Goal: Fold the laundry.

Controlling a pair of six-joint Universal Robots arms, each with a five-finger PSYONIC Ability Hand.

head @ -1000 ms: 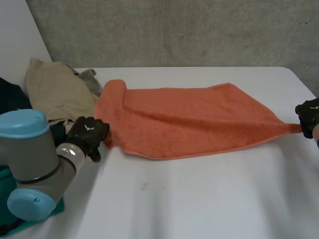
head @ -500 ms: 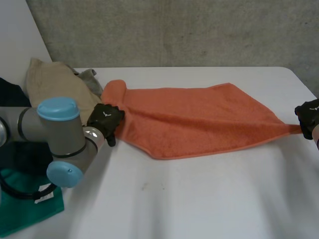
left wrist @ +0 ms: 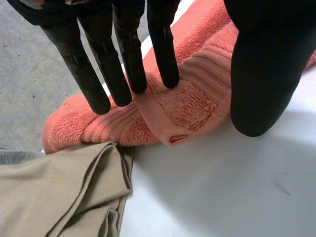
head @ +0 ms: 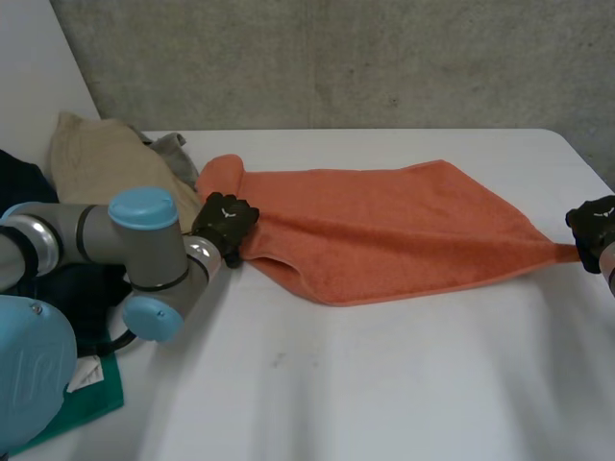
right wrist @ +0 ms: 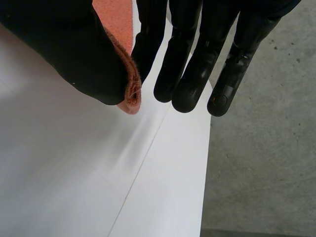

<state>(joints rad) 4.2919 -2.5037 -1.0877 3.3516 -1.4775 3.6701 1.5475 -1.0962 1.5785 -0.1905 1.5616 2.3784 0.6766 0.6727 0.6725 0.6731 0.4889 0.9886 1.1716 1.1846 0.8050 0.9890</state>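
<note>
An orange towel (head: 384,230) lies spread across the white table (head: 384,384), pulled to a point at its right end. My left hand (head: 223,221) is at the towel's near left corner. In the left wrist view its straight fingers (left wrist: 123,59) rest on the bunched, turned-over corner of the towel (left wrist: 192,98), with the thumb (left wrist: 261,74) standing apart on the other side. My right hand (head: 594,223) is at the table's right edge. There its thumb (right wrist: 74,44) pinches the towel's right corner (right wrist: 131,96) against the fingers.
A beige garment (head: 101,163) and a grey one (head: 173,149) lie heaped at the far left, right beside the towel's left end; the beige cloth (left wrist: 54,192) reaches close under my left hand. Dark clothes (head: 19,182) and a green cloth (head: 77,399) lie at the left edge.
My left arm has swung in towards the right and farther back along the towel's left edge, and the near left corner has shifted right with it. The right hand has kept its hold.
</note>
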